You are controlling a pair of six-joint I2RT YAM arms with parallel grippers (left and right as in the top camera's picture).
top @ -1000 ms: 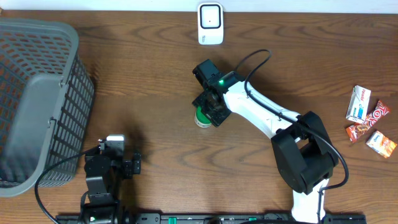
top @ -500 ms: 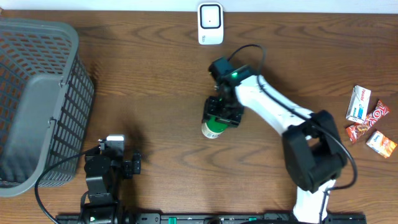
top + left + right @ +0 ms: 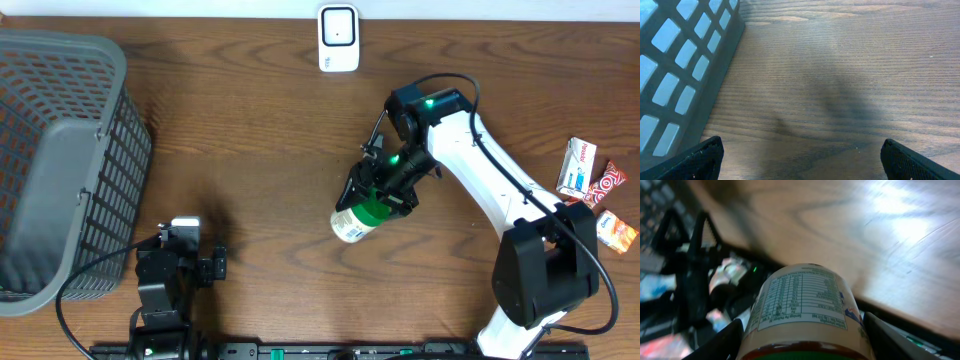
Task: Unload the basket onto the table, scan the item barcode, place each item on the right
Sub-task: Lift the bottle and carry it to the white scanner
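Note:
A cream-labelled bottle (image 3: 352,221) with a green cap hangs tilted over the middle of the table, its base pointing toward the front left. My right gripper (image 3: 384,196) is shut on it near the cap end. In the right wrist view the bottle (image 3: 802,305) fills the gap between both fingers, its nutrition panel facing the camera. The white barcode scanner (image 3: 338,38) stands at the back edge, well behind the bottle. Near the front left, my left gripper (image 3: 212,266) is open; its wrist view shows only bare wood between the fingertips (image 3: 695,159).
A large grey mesh basket (image 3: 60,150) takes up the left side, and its wall (image 3: 685,70) shows close to the left gripper. Several snack packets (image 3: 590,195) lie at the right edge.
The right arm has swung right and toward the front, carrying the bottle away from the scanner and tilting it. The left arm has stayed still.

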